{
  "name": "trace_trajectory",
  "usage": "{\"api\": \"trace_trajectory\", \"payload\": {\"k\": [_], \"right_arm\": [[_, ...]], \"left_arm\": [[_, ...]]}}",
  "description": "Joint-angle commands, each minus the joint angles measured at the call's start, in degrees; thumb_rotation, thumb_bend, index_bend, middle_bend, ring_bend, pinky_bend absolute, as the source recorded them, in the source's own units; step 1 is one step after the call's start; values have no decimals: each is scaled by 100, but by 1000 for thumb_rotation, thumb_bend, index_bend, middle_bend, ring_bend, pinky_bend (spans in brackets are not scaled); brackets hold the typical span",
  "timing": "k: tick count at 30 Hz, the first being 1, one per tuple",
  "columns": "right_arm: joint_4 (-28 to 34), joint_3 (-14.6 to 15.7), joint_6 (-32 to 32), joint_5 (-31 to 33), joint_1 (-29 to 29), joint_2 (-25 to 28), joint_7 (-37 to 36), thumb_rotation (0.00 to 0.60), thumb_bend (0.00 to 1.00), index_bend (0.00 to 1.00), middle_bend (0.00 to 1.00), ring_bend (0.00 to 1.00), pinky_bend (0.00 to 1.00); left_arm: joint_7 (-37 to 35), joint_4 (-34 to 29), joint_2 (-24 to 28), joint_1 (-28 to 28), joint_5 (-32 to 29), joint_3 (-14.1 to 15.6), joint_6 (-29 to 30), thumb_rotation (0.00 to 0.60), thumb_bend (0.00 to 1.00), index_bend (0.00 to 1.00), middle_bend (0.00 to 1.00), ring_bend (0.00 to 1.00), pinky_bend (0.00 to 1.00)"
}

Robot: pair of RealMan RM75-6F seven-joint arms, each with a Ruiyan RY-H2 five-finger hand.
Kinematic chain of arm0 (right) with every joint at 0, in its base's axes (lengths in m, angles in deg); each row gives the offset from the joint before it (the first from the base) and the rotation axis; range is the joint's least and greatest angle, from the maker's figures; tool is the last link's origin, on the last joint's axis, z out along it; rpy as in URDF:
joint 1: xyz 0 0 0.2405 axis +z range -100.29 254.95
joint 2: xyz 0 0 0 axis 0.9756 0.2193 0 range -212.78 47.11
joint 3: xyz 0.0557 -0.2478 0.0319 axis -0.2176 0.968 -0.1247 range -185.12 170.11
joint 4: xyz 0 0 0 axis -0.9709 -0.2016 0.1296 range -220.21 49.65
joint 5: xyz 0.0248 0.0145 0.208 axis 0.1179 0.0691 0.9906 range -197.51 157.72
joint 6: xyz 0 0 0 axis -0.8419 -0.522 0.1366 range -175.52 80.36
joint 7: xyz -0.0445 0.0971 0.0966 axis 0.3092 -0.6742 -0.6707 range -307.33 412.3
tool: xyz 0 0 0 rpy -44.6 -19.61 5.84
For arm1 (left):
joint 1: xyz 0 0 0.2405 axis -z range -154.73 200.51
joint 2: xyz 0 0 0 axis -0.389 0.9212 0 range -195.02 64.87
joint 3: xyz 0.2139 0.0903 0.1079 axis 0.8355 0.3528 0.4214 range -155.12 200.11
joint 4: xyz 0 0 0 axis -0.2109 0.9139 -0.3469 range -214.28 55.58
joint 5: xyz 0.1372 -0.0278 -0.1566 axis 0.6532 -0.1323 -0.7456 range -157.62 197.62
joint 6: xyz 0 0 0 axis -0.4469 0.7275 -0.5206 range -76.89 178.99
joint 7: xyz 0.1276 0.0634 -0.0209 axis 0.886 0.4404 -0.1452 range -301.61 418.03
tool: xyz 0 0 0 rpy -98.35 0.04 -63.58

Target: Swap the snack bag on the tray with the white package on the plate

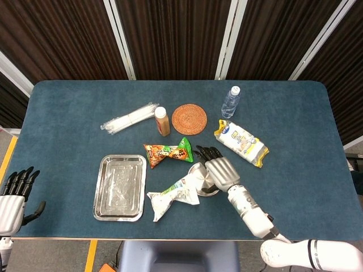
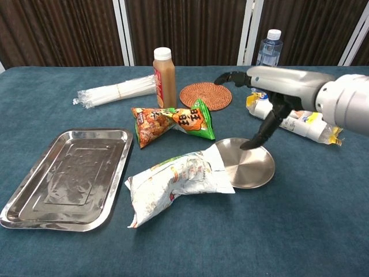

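White package (image 2: 176, 180) lying on the desk (image 2: 323, 231) between tray (image 2: 34, 210) and plate (image 2: 253, 173), one corner overlapping the plate's near-left rim; it rests in neither container. Snack bag (image 2: 173, 123), orange and green, on the desk just behind both, touching neither. Tray and plate hold nothing.

Right hand (image 2: 271, 86) raised above the far side of the plate, fingers (image 2: 256, 138) spread and holding nothing, one pointing down toward the plate. Left hand (image 1: 14, 195) at the near-left desk edge, well apart from all objects, fingers apart and empty.

Behind the work area: brown bottle (image 2: 164, 69), woven coaster (image 2: 206, 95), bundle of clear wrapped sticks (image 2: 112, 91), water bottle (image 2: 266, 55), and a yellow-edged white pack (image 2: 300, 118) lying beyond the right hand.

Risks, as judged: the package's limp film may fold or slip in a grasp; a reach for the snack bag could sweep the brown bottle over; the overlapping corner may drag or tilt the plate when lifted; the similar white pack might be mistaken for the target.
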Motion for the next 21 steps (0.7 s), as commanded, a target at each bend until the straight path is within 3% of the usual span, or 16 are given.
{"api": "trace_trajectory", "payload": {"k": [1, 7, 14, 17, 20, 21], "right_arm": [[-1183, -451, 287, 730, 884, -793, 195, 600, 108, 0, 0, 0, 0], [-2965, -658, 321, 1204, 1892, -2128, 602, 600, 126, 0, 0, 0, 0], [-4514, -816, 629, 1569, 2524, -3103, 582, 600, 139, 28, 27, 0, 8], [-5097, -876, 728, 1536, 2638, -3454, 337, 600, 169, 119, 123, 12, 85], [-5621, -925, 702, 1292, 2711, -3780, -35, 600, 215, 269, 247, 129, 262], [-5789, -926, 673, 1179, 2727, -3877, -166, 600, 242, 342, 297, 204, 364]], "left_arm": [[21, 37, -18, 19, -43, -30, -67, 600, 341, 0, 0, 0, 31], [-46, 100, -7, 14, -227, -122, -199, 600, 340, 0, 0, 0, 31], [-167, 198, 6, 11, -380, -215, -306, 600, 339, 0, 0, 0, 31], [-170, 220, 1, 10, -414, -226, -356, 600, 339, 0, 0, 0, 31], [-144, 222, 8, 10, -432, -227, -402, 600, 340, 0, 0, 0, 32], [-134, 212, 15, 10, -443, -229, -419, 600, 341, 0, 0, 0, 31]]}}
